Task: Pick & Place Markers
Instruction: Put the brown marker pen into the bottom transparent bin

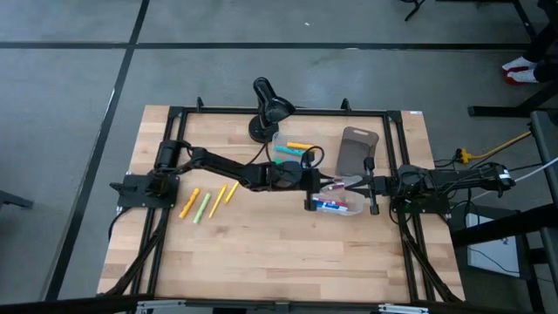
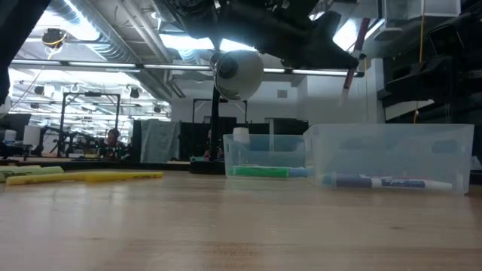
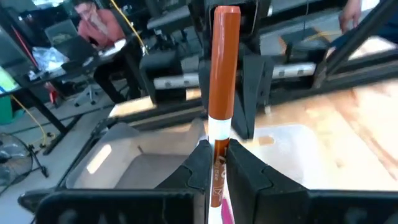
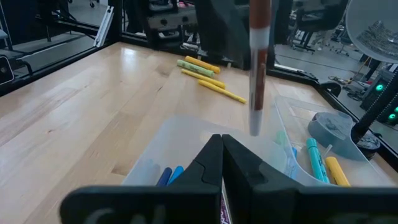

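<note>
Orange-red barrel with a white band, a marker (image 3: 222, 93) stands upright in the left end effector (image 3: 216, 163), whose fingers pinch its lower end; dark print runs along the barrel by the fingers, too blurred to read. The left arm (image 1: 228, 170) stretches from the surface's left edge toward the middle, holding that marker above a clear plastic bin (image 1: 342, 202) near the right side of the surface (image 1: 279, 253). The right end effector (image 4: 222, 157) hangs over the same bin with its fingers pressed together and nothing between them.

Inside this bin lies a white marker with a blue cap (image 2: 384, 182); its dark lettering is not legible. A second clear bin (image 2: 265, 156), toward the far edge, holds a green marker (image 2: 260, 172). Yellow and green markers (image 1: 207, 201) lie loose near the left edge. A grey-brown tray (image 1: 356, 150) sits beside the bins, and a black desk lamp (image 1: 266, 109) rises at the far edge.
</note>
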